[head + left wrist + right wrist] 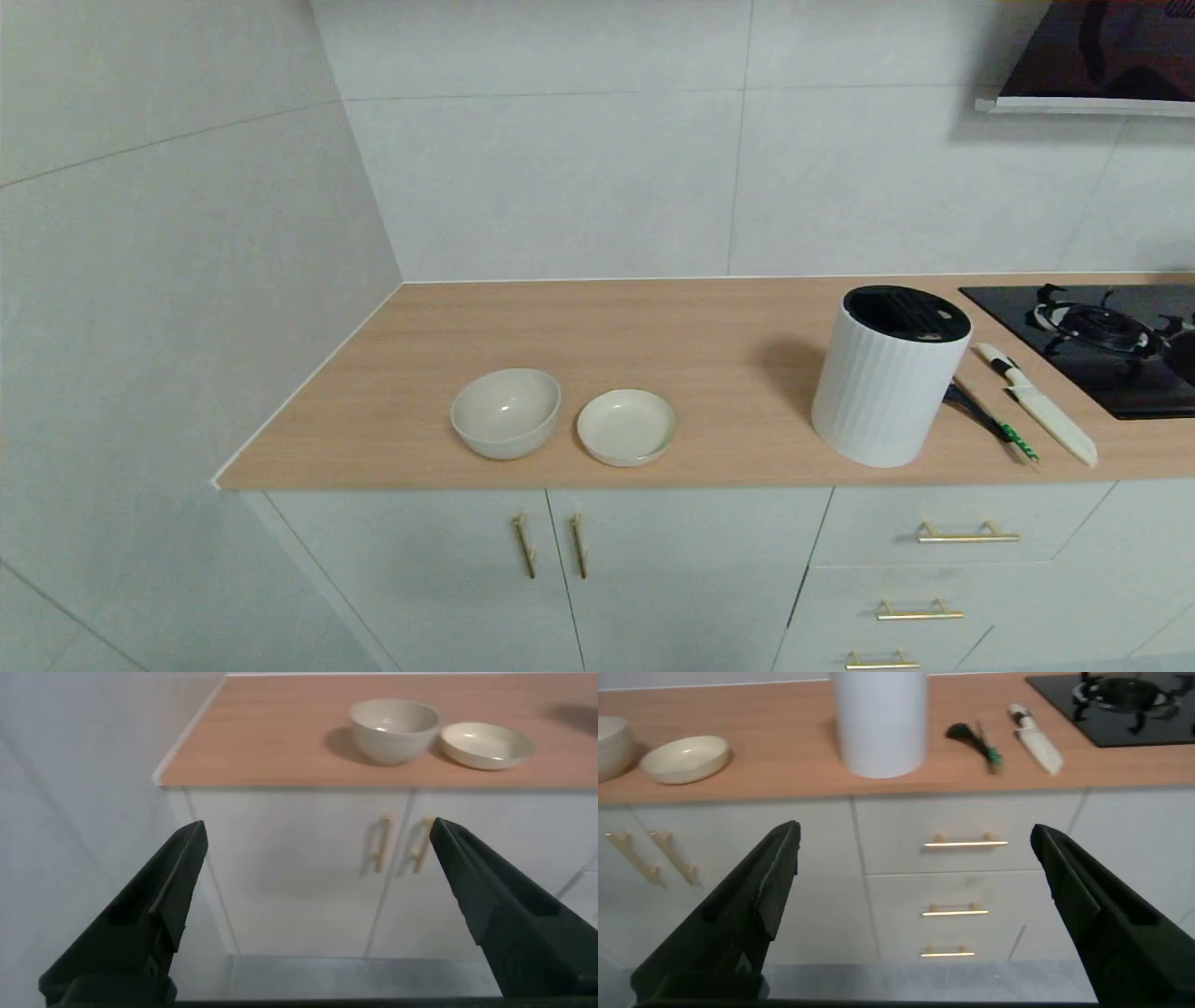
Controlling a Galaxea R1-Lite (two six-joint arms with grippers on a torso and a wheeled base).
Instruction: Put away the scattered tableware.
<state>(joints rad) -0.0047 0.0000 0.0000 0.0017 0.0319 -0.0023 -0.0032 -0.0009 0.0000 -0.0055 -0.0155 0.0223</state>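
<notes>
You see the table carrying a white ribbed holder. Well left of the holder sit the bowl and the dish; just right of it lie the knife and the chopsticks. Your left fingers and right fingers are spread wide and empty.

Tiled wall, wooden countertop, white cabinets

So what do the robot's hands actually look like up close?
Each is a simple two-fingered claw. The left gripper and right gripper look alike: matte black fingers, broad and blocky at the base, tapering like wedges to narrow tips, with flat, angular faces. Their surfaces are plain and unmarked.
</notes>
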